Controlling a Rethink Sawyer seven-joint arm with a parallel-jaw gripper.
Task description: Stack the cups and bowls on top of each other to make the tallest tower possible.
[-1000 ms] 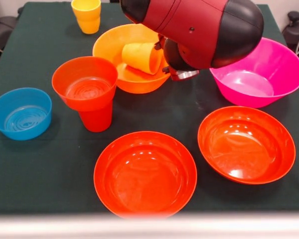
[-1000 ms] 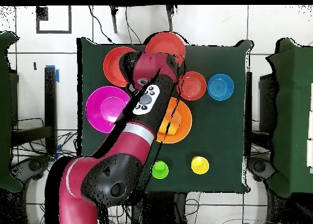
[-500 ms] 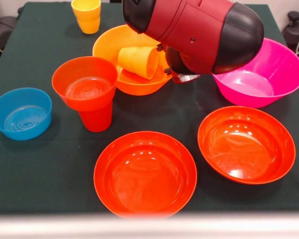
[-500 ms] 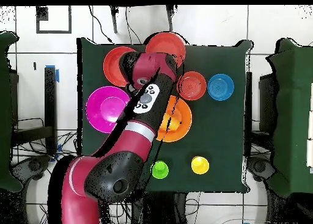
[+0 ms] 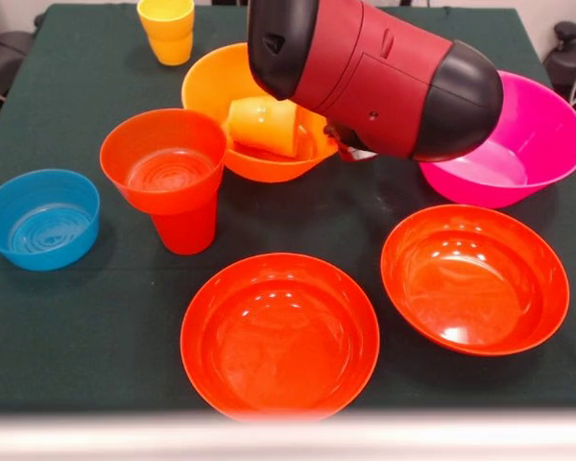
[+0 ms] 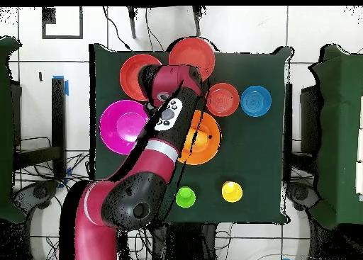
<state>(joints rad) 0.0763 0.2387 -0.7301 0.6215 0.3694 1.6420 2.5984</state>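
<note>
Front view: an orange cup [image 5: 265, 126] lies tipped inside the large orange bowl [image 5: 211, 91], the arm [image 5: 374, 77] looming just beside it. The gripper is open, not grasping it. Likely next: righting that cup for stacking.

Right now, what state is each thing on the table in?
orange cup: on its side inside the large orange bowl
small red-orange bowl: stacked on an upright red-orange cup
blue bowl: upright, empty
two wide red-orange bowls: upright, empty
magenta bowl: upright, partly hidden
yellow cup: upright
</note>
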